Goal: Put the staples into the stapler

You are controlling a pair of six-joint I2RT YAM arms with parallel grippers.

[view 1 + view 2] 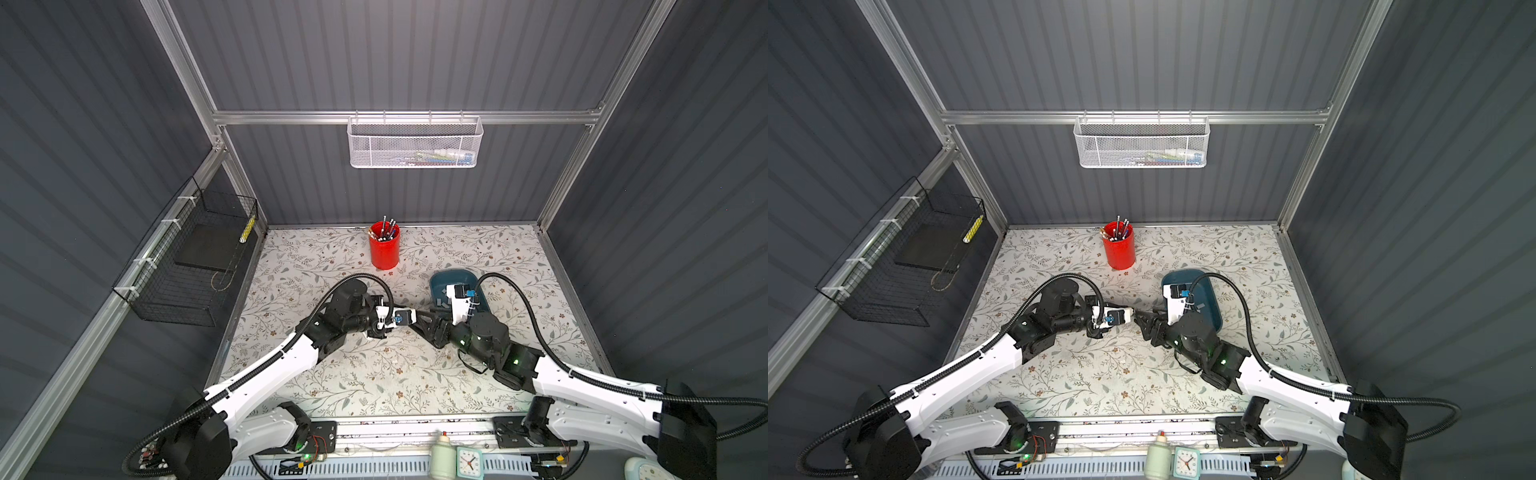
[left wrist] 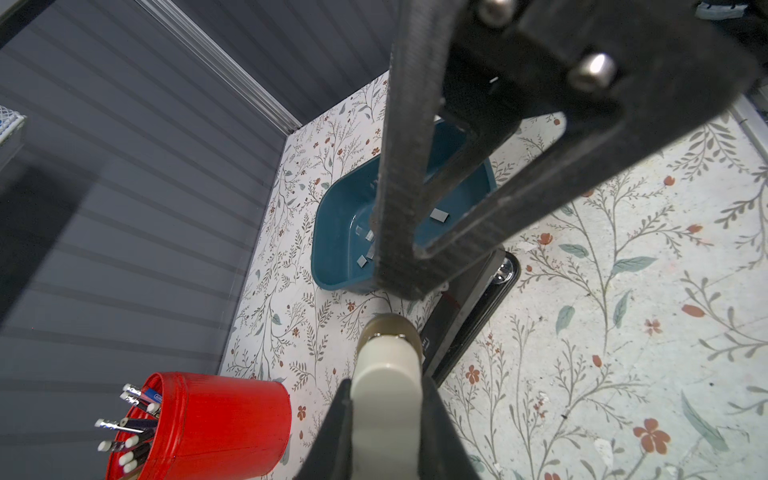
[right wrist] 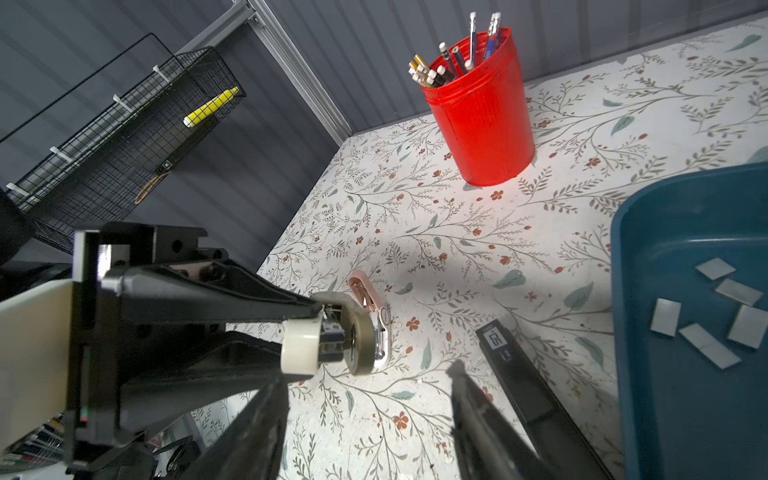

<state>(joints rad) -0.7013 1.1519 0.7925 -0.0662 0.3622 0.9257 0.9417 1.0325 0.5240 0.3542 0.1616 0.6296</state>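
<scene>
Step as we read it: stapler prep, no strip picked yet. The left gripper (image 3: 301,343) is clamped on a cream piece with an olive end and metal between. We take that for the stapler (image 2: 386,374), with a rose-gold and white thing lying on the table behind it. The right gripper (image 3: 363,374) has its fingers apart with nothing between them, and it points at the left one's tip. The staples (image 3: 665,316) we can see lie loose on the floor of the teal tray (image 3: 627,311), near the right gripper and apart from the stapler.

Next, we judge, the right gripper must swing over the tray and pinch one flat strip by its edges (thin, flush to the floor, easy to miss). Then it has to line the strip up with the stapler. Whether the stapler is open for loading we cannot tell.

Both top views show the arms meeting tip to tip beside the tray, with the red pencil cup (image 1: 385,249) behind. The right arm covers most of the tray floor there, and the grip is too small to read. Only the right wrist view shows the spread fingers and about six strips. Only the left wrist view shows the chrome stud (image 2: 507,270) on the end of the long black bar (image 2: 469,316) near the tray, and what that bar is we cannot say
</scene>
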